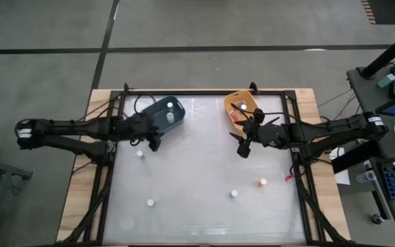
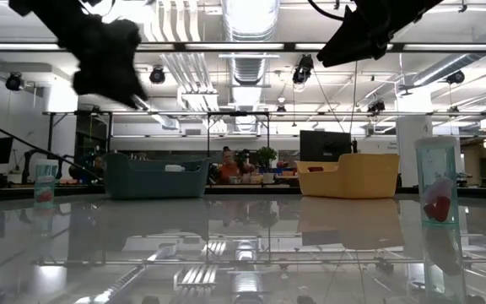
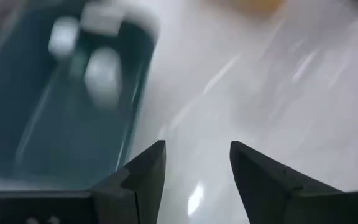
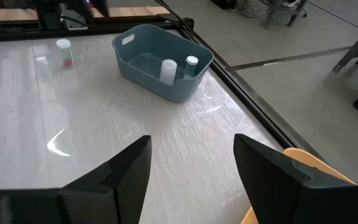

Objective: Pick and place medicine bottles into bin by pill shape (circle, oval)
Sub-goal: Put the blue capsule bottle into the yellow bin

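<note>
1. The left hand [image 1: 154,142] hung beside the teal bin [image 1: 163,114], at the bin's near corner, its two fingers parted with nothing between them, as the left wrist view showed.
2. The right hand [image 1: 244,145] hovered just in front of the yellow bin [image 1: 242,104], fingers likewise spread and empty.
3. Four medicine bottles stood loose and upright on the desk [image 1: 197,165]. One white-capped bottle [image 1: 140,154] stood near the left hand, just toward the desk's front edge and slightly outward from it.
4. A second bottle [image 1: 150,203] stood well farther toward the front on the left side.
5. A third bottle [image 1: 234,194] and the orange-tinted bottle [image 1: 262,182] stood toward the front on the right side, well apart from the right hand.
6. Two bottles already stood in the teal bin, and at least one showed in the yellow bin.
7. Judged from this, the left arm was far nearer to a loose bottle; its reach would run from the hand toward the desk's front, coming down over the upright cap.
</note>
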